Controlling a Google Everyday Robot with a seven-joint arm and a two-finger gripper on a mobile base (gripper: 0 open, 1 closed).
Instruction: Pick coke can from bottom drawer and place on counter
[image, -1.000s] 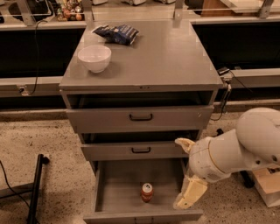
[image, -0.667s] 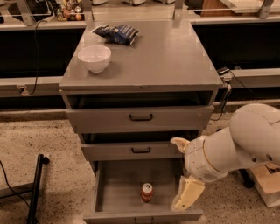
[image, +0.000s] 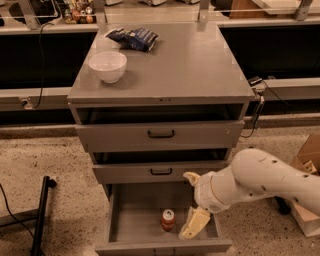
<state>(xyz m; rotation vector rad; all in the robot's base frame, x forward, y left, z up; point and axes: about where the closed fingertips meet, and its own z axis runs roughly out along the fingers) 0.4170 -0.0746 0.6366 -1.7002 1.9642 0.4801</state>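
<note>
Coke can (image: 168, 219) still down in the open bottom drawer (image: 135, 212)
It stands upright near the front, just left of the pincer (image: 193, 201), whose fingers are spread wide apart, gripping nothing, over the drawer's right side.

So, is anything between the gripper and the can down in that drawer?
Nothing visible. The gripper, open, hangs over the right side of the bottom drawer, just right of the can, which stands upright on the drawer floor. Only bare floor lies between them.
</note>
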